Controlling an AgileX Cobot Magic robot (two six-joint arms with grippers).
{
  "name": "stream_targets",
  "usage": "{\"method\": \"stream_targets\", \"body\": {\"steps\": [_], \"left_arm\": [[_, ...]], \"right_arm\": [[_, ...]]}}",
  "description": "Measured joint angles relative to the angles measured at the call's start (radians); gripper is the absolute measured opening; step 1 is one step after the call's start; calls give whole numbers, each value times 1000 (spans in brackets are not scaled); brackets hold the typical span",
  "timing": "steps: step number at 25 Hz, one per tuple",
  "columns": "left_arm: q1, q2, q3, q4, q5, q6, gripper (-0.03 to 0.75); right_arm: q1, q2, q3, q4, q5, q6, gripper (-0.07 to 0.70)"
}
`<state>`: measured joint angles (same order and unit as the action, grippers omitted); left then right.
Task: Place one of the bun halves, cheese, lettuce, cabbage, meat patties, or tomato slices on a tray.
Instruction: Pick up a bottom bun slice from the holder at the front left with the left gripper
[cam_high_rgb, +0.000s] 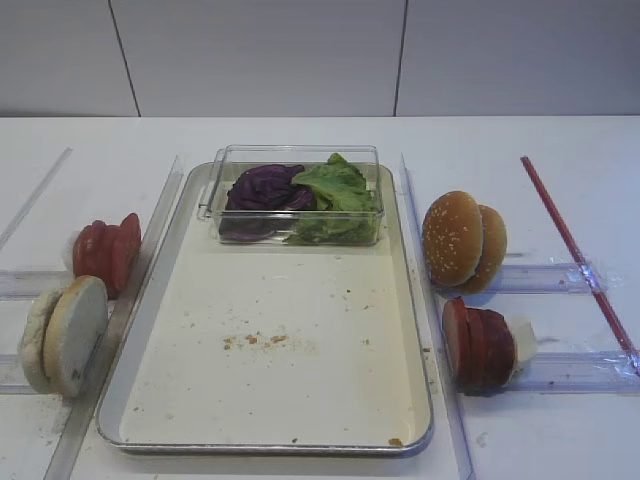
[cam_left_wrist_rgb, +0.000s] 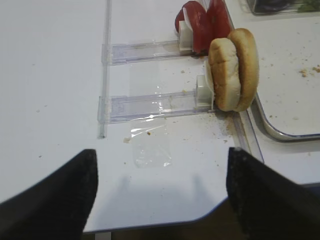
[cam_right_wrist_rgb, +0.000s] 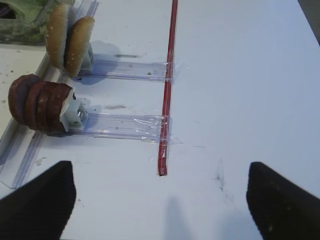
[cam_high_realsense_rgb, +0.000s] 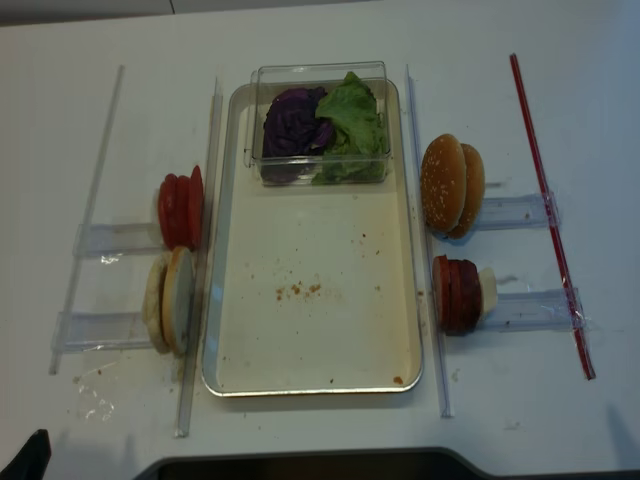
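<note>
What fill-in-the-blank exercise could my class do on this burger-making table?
1. The lettuce and cabbage sit in a clear ____.
2. The box stands at the far end of the ____.
3. The bun halves stand on the tray's ____ side.
4. The tomato slices are coloured ____.

Missing words: box; tray; left; red

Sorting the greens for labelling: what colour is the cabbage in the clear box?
Dark purple; the cabbage shows best in the realsense exterior high view.
</note>
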<state>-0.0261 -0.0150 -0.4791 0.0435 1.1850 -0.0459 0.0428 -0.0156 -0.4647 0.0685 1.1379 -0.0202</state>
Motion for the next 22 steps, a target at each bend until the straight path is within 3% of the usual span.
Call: {"method": "stream_targets", "body": {"steps": [22], "left_arm": [[0,0,0,0,0,0,492]], "right_arm": [[0,0,0,0,0,0,692]]}}
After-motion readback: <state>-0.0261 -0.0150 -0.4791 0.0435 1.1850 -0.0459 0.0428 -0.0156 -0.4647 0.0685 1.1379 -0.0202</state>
